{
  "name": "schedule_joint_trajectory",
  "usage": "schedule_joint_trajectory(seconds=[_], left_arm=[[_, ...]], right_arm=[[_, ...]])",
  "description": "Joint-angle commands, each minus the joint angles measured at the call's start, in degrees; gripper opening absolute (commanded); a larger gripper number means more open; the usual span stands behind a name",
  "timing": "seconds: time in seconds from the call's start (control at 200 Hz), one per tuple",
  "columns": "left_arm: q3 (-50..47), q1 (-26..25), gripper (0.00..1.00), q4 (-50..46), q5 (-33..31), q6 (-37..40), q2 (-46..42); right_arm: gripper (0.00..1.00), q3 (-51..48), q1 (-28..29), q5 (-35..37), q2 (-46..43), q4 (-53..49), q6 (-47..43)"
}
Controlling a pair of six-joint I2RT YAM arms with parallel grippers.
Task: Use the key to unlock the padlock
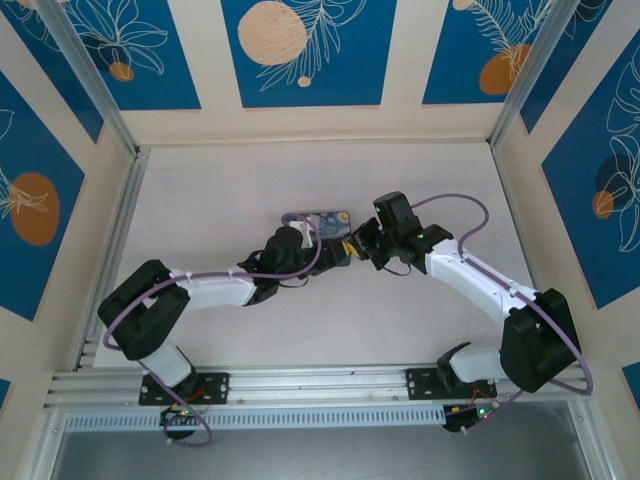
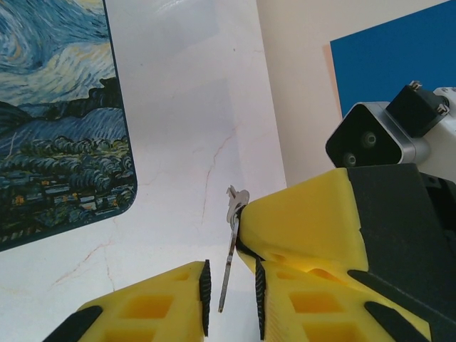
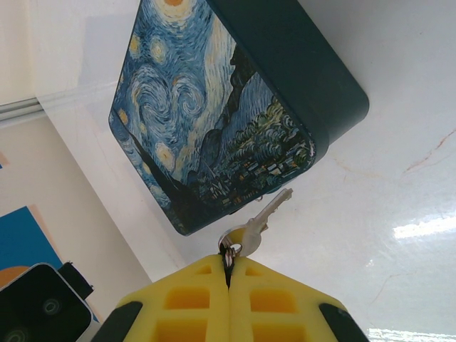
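Right claw (image 3: 229, 269) pinching key (image 3: 265, 216); starry box (image 3: 214, 114) just beside.

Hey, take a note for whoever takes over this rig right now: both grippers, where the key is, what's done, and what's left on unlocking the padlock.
Right gripper: shut on the key, pinching its head end. The blade sticks out toward the Starry Night box.
Left gripper: slightly open, straddling the key blade from the other side, not clamped on it.
Done: the key is picked up and held off the table beside the box.
Left: the key is not in any lock yet. It has to be seated in the padlock and turned.
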Motion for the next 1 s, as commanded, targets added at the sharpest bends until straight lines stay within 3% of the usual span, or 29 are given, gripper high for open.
schedule_joint_trajectory(seconds=[0.0, 0.175, 0.345, 0.47, 0.51, 0.6, 0.725, 0.99], left_arm=[[0.15, -0.75, 0.23, 2.07, -0.25, 0.76, 0.23], [0.45, -0.79, 0.18, 2.04, -0.38, 0.67, 0.76], [0.73, -0.75, 0.0, 1.4, -0.56, 0.67, 0.93], [0.23, -0.75, 0.0, 0.66, -0.73, 1.04, 0.15], [-0.08, -0.67, 0.0, -0.02, -0.91, 1.41, -0.62], [-0.25, -0.41, 0.0, -3.92, -1.0, 3.72, -3.44], [0.15, 0.28, 0.0, -11.56, -0.38, 8.42, -8.45], [6.26, 3.88, 0.0, -29.07, 9.93, 20.5, -13.13]], right_arm=[[0.0, 0.47, -0.19, -1.21, 0.05, 0.01, 1.08], [0.0, 0.41, -0.21, -1.13, -0.17, -0.17, 1.06], [0.0, 0.43, -0.07, -1.22, -0.47, -0.32, 0.91], [0.0, 0.56, -0.42, -1.21, -1.25, -1.16, 0.12], [0.13, 0.65, -0.63, -1.11, -2.05, -1.99, -0.44], [0.61, -0.02, -1.03, 0.31, -5.21, -4.22, -2.19], [0.99, -1.7, -2.06, 2.34, -11.13, -7.24, -5.33], [0.99, -0.21, -5.63, -5.83, -12.48, -5.56, -25.44]])
